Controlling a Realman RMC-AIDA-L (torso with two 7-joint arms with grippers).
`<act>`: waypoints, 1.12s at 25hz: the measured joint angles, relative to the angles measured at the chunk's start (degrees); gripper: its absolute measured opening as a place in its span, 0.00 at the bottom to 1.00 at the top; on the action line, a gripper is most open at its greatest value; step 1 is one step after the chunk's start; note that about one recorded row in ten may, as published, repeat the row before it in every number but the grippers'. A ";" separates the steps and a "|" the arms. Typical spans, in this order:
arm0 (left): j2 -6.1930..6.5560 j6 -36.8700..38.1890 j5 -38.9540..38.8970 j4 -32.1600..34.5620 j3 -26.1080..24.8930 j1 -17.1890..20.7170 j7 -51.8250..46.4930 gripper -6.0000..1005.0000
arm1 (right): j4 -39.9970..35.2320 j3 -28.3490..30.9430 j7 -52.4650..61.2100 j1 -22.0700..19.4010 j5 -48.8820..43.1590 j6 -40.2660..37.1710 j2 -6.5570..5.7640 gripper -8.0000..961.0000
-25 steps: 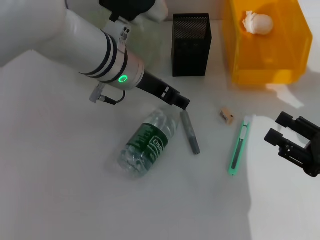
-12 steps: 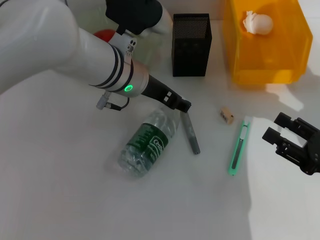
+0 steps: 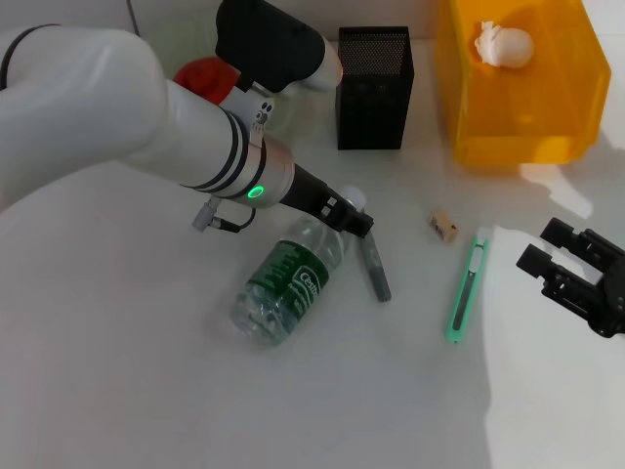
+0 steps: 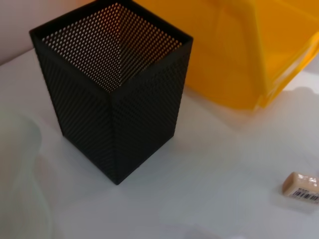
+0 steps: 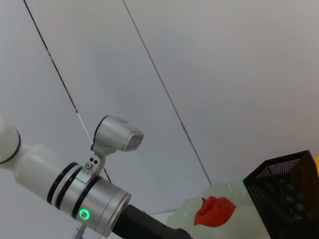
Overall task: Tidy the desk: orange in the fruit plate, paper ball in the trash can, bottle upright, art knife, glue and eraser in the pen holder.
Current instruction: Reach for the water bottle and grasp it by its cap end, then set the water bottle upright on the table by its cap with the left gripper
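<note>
Bottle lies mid-frame, open desk lower left; left claw shifted onto its cap, grip unclear; right claw released, right edge.

Head view bright, uneven light. Hard sunlit patch on the white table at right (sharp shadow edge). Translucent yellow plastic bin glows. Left wrist view soft, black mesh square pen holder slightly blurred near edges.
</note>
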 joint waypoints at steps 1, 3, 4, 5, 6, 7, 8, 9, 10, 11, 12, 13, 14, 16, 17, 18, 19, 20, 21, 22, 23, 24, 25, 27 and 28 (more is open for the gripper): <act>0.00 -0.95 -0.03 -1.11 0.65 -0.11 -0.01 0.75 | 0.13 0.17 0.00 0.03 -0.02 0.00 0.02 0.72; 0.00 -1.06 -0.03 -1.40 0.66 -0.14 -0.02 0.74 | 0.45 0.31 0.00 0.16 -0.10 0.00 0.04 0.72; 0.00 -1.06 -0.03 -1.40 0.66 -0.14 -0.02 0.74 | 0.54 0.31 -0.05 0.18 -0.12 0.03 0.05 0.72; 0.00 -1.06 -0.03 -1.40 0.66 -0.14 -0.02 0.74 | 0.56 0.32 -0.05 0.16 -0.12 0.19 0.04 0.72; 0.00 -1.11 -0.01 -1.53 0.67 -0.10 -0.02 0.74 | 0.57 0.43 -0.05 0.10 -0.11 0.35 0.04 0.72; 0.00 -1.11 -0.01 -1.53 0.67 -0.10 -0.02 0.74 | 0.57 0.73 -0.05 -0.03 -0.05 0.53 0.04 0.72; 0.00 -1.11 -0.01 -1.53 0.67 -0.10 -0.02 0.74 | 0.57 1.09 -0.04 -0.11 -0.03 0.63 0.04 0.72; 0.00 -1.09 0.39 -1.58 0.39 0.11 -0.02 0.74 | 0.57 1.49 -0.04 -0.20 -0.03 0.69 0.04 0.72; 0.00 -1.09 0.39 -1.58 0.39 0.11 -0.02 0.72 | 0.56 1.84 -0.04 -0.27 -0.06 0.69 0.03 0.72; 0.00 -0.86 0.49 -1.58 -0.04 0.28 -0.01 0.70 | 0.56 2.22 -0.03 -0.34 -0.15 0.70 0.02 0.72; 0.00 -0.86 0.49 -1.58 -0.04 0.28 -0.01 0.68 | 0.56 2.22 -0.03 -0.34 -0.15 0.70 0.02 0.72; 0.00 -0.86 0.49 -1.58 -0.04 0.28 -0.01 0.66 | 0.56 2.29 -0.03 -0.38 -0.18 0.70 0.02 0.72; 0.00 -0.69 0.57 -1.30 -0.20 0.53 0.36 0.64 | 0.57 2.30 -0.03 -0.38 -0.19 0.70 0.02 0.72; 0.00 -0.72 0.89 -1.11 0.03 0.55 0.46 0.60 | 1.02 2.30 -0.10 -0.39 -0.19 0.70 -0.02 0.72; 0.00 -0.72 0.89 -1.11 0.03 0.55 0.46 0.58 | 1.02 2.30 -0.10 -0.39 -0.19 0.70 -0.02 0.72; 0.00 -0.72 0.89 -1.11 0.03 0.55 0.46 0.56 | 1.22 2.30 -0.14 -0.40 -0.19 0.70 -0.05 0.72; 0.00 -0.72 1.45 -0.88 0.16 0.58 0.44 0.54 | 1.27 2.29 -0.15 -0.41 -0.19 0.70 -0.07 0.72; 0.00 -0.72 1.45 -0.88 0.16 0.58 0.44 0.53 | 1.30 2.29 -0.16 -0.41 -0.19 0.69 -0.08 0.72; 0.01 -0.48 2.78 1.07 0.28 1.47 0.44 0.52 | 1.31 2.28 -0.16 -0.45 -0.19 0.70 -0.08 0.72; 0.05 -0.42 2.87 1.54 0.29 1.72 0.49 0.50 | 1.31 2.28 -0.16 -0.45 -0.19 0.70 -0.08 0.72; 0.13 -0.25 3.12 2.79 0.30 2.36 0.61 0.49 | 1.32 2.27 -0.17 -0.48 -0.18 0.69 -0.08 0.72; 0.13 -0.25 3.12 2.79 0.30 2.36 0.61 0.47 | 1.33 2.26 -0.17 -0.48 -0.15 0.69 -0.08 0.72; 0.13 -0.25 3.12 2.79 0.30 2.36 0.61 0.46 | 1.33 2.25 -0.18 -0.49 -0.08 0.69 -0.06 0.72; 0.46 2.02 5.94 11.94 -0.30 7.19 1.68 0.45 | 1.34 2.25 -0.19 -0.50 0.04 0.68 -0.02 0.72; 0.50 2.90 6.20 14.20 -0.81 8.42 2.41 0.45 | 1.34 2.25 -0.19 -0.50 0.09 0.68 0.00 0.72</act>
